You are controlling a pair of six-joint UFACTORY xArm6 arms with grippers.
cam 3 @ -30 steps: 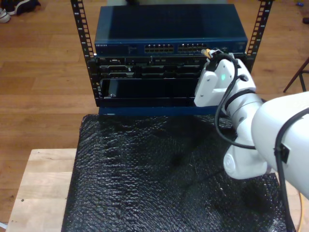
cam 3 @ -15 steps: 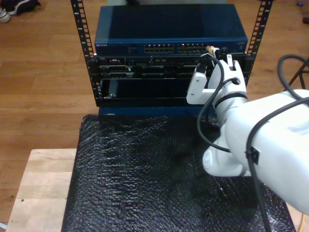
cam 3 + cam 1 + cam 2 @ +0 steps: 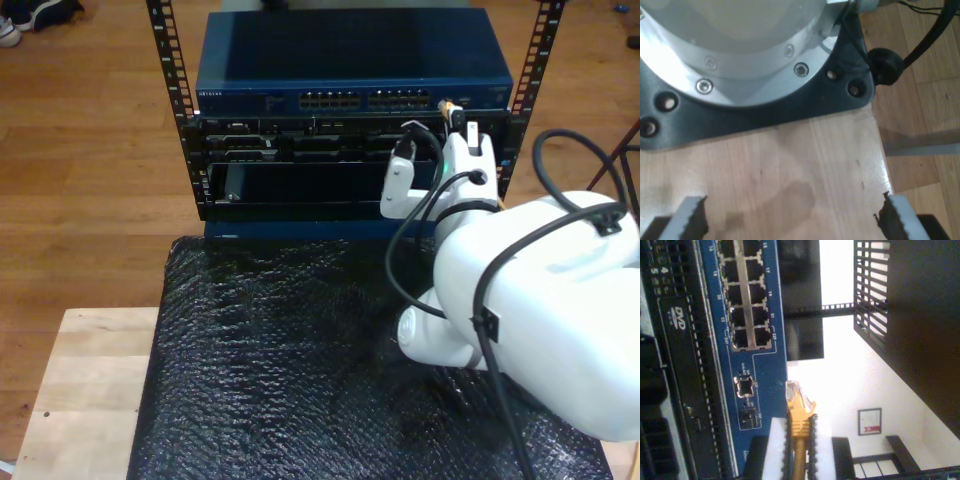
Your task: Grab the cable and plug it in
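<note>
Swinging closer to the blue switch (image 3: 350,75), my second gripper (image 3: 799,452), clamped on the cable (image 3: 799,415), nears insertion while my first gripper (image 3: 790,220) idles open

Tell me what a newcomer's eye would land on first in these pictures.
The big white arm at the exterior view's right, reaching toward the blue network switch in the rack. Next, the cable, yellow, pinched in my second gripper, its clear plug close beside the switch's port panel.
</note>
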